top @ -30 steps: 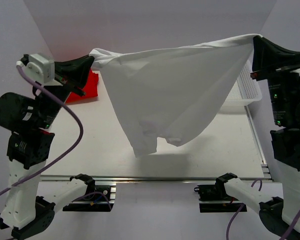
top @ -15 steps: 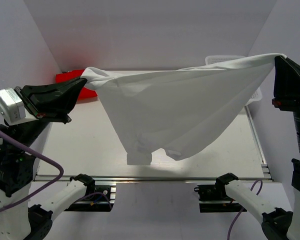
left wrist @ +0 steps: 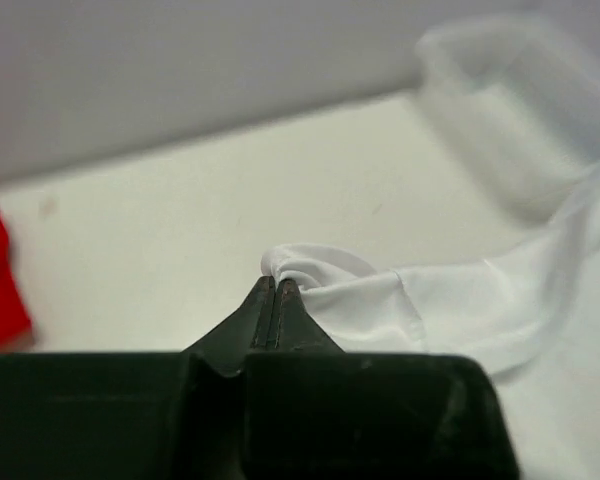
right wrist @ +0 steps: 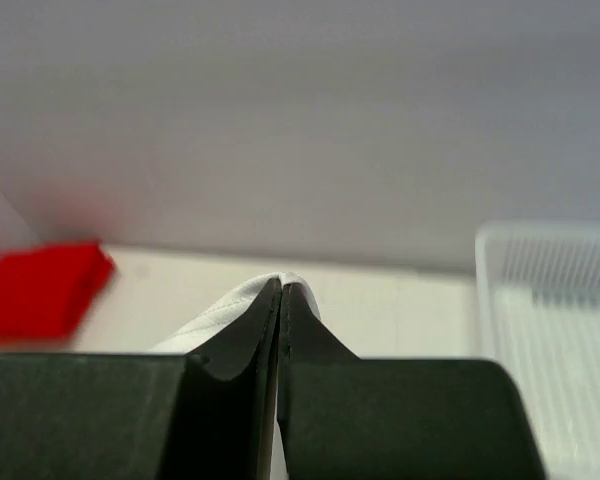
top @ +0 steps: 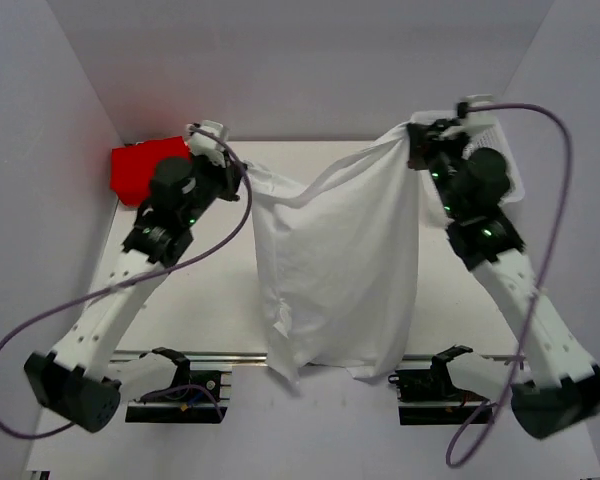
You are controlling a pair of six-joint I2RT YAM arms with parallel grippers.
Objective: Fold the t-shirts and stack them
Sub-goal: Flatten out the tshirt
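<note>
The left gripper and right gripper had swung inward since a second earlier. Each was clamped on a top corner of the white t-shirt, which hung mid-frame. The red t-shirt lay upper left, apparently folded; folding the white one and stacking remained.

Two t-shirts: one white t-shirt strung between the grippers, one red t-shirt off to the left of the left gripper. Two grippers, left plus right gripper, each pinching white cloth. One mesh basket beside the right gripper. One table.
</note>
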